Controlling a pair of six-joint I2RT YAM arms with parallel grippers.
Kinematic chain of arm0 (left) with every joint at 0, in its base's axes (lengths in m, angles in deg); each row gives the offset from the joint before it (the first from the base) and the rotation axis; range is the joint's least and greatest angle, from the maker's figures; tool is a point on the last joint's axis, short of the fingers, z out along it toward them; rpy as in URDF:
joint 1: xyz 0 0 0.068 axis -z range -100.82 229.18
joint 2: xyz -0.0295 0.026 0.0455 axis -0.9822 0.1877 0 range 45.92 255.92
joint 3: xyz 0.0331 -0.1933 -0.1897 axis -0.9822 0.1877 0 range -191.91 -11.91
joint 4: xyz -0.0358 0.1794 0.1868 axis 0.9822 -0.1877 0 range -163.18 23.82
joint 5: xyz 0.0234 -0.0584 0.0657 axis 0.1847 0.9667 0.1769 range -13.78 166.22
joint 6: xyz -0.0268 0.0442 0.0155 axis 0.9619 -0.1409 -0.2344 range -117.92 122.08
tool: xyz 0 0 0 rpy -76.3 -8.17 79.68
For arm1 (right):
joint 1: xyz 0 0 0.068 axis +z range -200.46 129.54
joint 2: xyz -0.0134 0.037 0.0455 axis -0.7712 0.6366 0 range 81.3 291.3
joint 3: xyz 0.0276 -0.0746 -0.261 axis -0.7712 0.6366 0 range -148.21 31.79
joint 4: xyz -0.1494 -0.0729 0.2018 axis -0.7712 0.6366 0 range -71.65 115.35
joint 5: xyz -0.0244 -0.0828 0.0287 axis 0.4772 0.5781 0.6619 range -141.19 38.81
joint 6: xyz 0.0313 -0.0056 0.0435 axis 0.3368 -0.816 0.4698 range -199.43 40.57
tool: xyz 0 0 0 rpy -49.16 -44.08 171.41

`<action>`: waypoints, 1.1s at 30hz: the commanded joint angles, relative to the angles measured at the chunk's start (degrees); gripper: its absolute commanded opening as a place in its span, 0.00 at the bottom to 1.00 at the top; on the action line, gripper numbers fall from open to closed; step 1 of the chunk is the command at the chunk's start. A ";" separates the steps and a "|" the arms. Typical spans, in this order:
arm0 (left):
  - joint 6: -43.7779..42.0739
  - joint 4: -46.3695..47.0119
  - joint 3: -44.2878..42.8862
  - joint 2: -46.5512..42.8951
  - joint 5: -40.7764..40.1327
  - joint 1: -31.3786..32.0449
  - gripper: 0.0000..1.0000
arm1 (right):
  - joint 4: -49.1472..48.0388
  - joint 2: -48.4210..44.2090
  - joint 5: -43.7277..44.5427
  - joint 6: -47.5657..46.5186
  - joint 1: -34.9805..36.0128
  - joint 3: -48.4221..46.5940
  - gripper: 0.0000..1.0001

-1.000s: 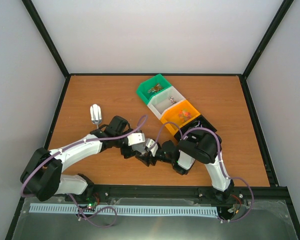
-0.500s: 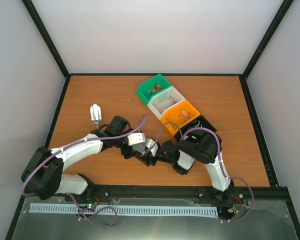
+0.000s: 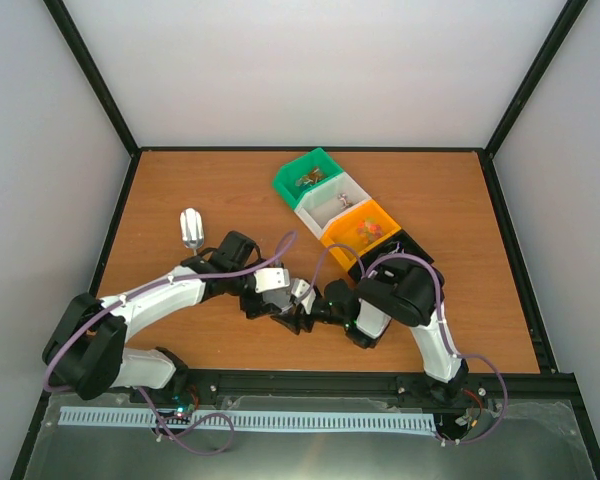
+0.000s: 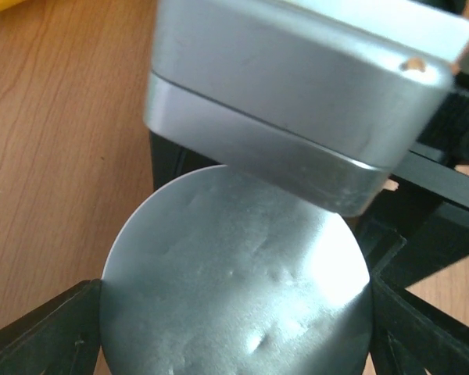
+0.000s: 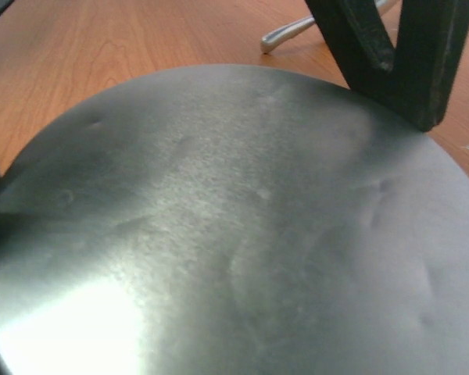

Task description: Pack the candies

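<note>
A round silver metal disc, like a jar lid [image 3: 300, 293], is held between both grippers at the table's near middle. In the left wrist view the disc [image 4: 234, 289] sits between my left gripper's [image 4: 236, 328] black fingers [image 4: 43, 332], which press its left and right edges. In the right wrist view the disc [image 5: 242, 234] fills the frame between my right gripper's [image 5: 234, 312] jaws, which are mostly hidden. The left gripper [image 3: 283, 305] and right gripper [image 3: 310, 312] meet tip to tip. Candies [image 3: 364, 228] lie in the bins at the back.
A row of bins runs diagonally at the back right: green [image 3: 325, 160], white [image 3: 358, 187], orange [image 3: 337, 240] and black [image 3: 412, 246], the last partly behind the right arm. A small silvery metal scoop lies at the left. A silver block [image 4: 297, 101] of the right wrist looms over the disc.
The right wrist has not visibly moved. Both grippers stay together on the disc, and nothing else has moved.
</note>
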 commanded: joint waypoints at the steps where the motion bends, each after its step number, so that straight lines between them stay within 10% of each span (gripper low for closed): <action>1: -11.65 -10.06 -1.29 1.41 5.35 0.00 0.67 | 2.44 0.29 -16.16 -7.19 -0.23 -0.01 0.59; 11: -4.58 0.11 1.74 2.02 -2.44 0.00 0.61 | 2.86 -2.09 -9.30 -5.67 -4.46 0.65 0.94; 17: 4.25 6.63 2.77 1.10 -5.92 0.00 0.62 | -3.00 -1.34 2.56 -2.31 0.55 2.15 0.96; 26: 0.58 1.69 2.22 -0.05 -2.55 0.00 0.62 | -3.82 1.13 6.41 -2.85 2.24 0.41 0.74; 33: -14.07 -11.70 -0.99 2.01 6.63 0.00 0.59 | -0.70 -0.60 -14.56 -8.71 0.69 0.78 0.59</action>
